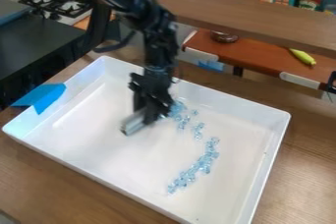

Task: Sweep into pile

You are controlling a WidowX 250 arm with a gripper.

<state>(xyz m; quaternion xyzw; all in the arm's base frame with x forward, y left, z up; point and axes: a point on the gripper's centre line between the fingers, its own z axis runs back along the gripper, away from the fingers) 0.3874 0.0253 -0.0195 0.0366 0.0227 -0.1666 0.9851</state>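
White tray holds blue beads trailing from beside the tool, closed on a silvery piece.

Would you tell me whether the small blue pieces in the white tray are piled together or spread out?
Spread out: the pieces trail in a loose curve across the tray, with gaps between some clusters.

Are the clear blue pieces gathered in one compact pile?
No, the clear blue pieces lie in a loose, curving trail inside the white tray, with gaps between clusters.
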